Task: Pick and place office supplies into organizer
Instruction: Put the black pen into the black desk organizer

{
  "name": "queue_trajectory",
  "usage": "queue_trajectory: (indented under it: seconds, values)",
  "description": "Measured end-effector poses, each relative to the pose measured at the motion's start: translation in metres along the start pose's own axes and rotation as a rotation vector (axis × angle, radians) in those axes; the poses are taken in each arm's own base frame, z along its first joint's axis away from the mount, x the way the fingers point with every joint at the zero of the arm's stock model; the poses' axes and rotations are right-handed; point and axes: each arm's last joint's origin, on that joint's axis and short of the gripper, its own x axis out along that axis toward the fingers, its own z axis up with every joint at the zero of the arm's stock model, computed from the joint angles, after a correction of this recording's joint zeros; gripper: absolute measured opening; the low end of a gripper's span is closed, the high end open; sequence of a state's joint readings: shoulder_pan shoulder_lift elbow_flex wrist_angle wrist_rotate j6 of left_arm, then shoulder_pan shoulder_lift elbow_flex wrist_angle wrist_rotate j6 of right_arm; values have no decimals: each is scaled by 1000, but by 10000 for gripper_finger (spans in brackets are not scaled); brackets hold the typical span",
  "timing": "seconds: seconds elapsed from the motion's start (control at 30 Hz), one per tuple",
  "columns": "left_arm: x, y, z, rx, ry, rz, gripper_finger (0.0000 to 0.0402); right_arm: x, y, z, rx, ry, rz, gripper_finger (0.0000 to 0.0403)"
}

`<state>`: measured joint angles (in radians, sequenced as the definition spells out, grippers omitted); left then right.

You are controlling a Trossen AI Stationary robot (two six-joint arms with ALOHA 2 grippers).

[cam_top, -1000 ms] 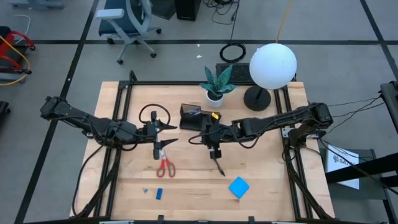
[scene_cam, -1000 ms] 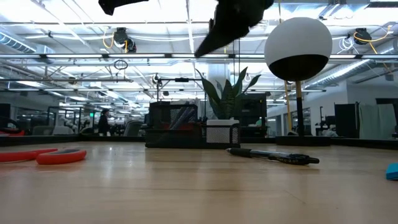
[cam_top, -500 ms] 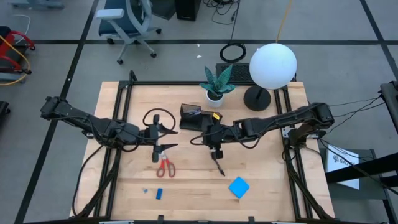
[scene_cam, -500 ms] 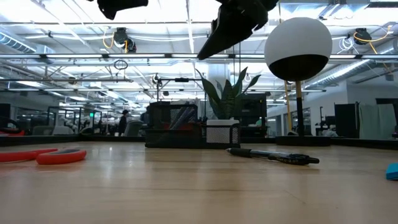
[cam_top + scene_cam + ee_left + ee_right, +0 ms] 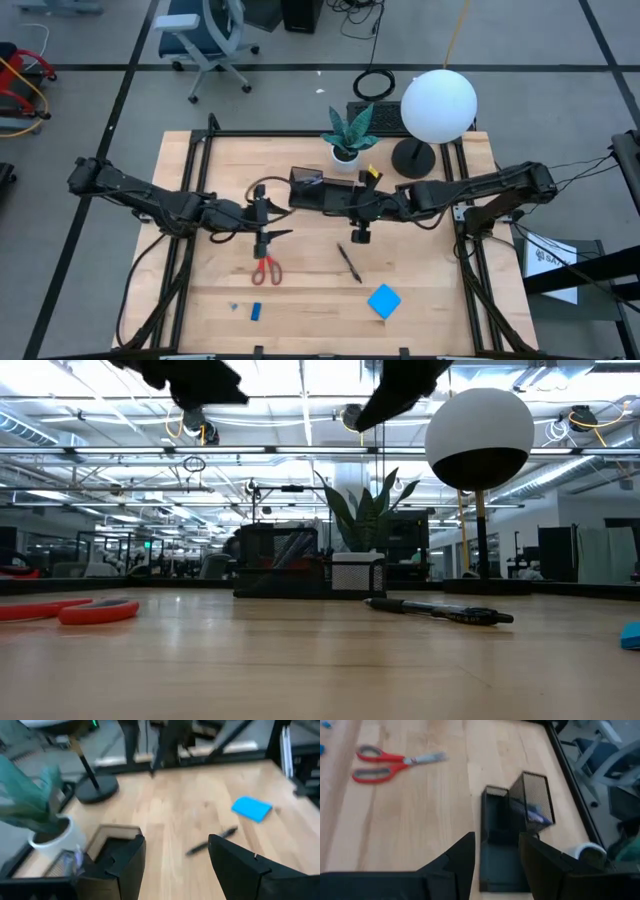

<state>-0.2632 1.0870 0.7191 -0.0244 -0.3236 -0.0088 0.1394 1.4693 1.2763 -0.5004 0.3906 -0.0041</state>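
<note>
Left gripper (image 5: 268, 224) open, empty, above scissors (image 5: 264, 268) | right gripper (image 5: 359, 226) open, empty, beside organizer (image 5: 318, 191) | pen (image 5: 349, 263) on table (image 5: 430, 290), near blue pad (image 5: 384, 301) | eraser (image 5: 256, 311) by front edge

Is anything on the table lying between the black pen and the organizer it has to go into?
Nothing on the table does. Bare wood separates the black pen from the organizer. Only the right pincer hangs above that stretch, empty and open, between the two in the high view. The scissors lie off to the side.
</note>
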Motion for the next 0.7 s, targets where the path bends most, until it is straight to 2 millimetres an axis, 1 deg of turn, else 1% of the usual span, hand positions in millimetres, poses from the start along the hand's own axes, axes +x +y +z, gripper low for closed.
queue_trajectory:
  seconds: [0.07, 0.17, 0.33, 0.47, 0.7]
  values:
    - [10, 1, -3, 17, 49, -10, 223, -1, 0, -5, 1, -1, -3, 144]
    - [25, 0, -1, 48, 112, -29, 223, -2, -3, -11, 3, 4, -9, 144]
    - [52, -7, -6, 138, 251, -38, 223, -9, -11, -16, 26, -22, -22, 144]
    - [74, -15, -6, 206, 287, -98, 223, -16, -14, -20, 46, -67, -25, 144]
    - [111, -26, -9, 303, 389, -122, 223, -30, -20, -31, 75, -96, -48, 144]
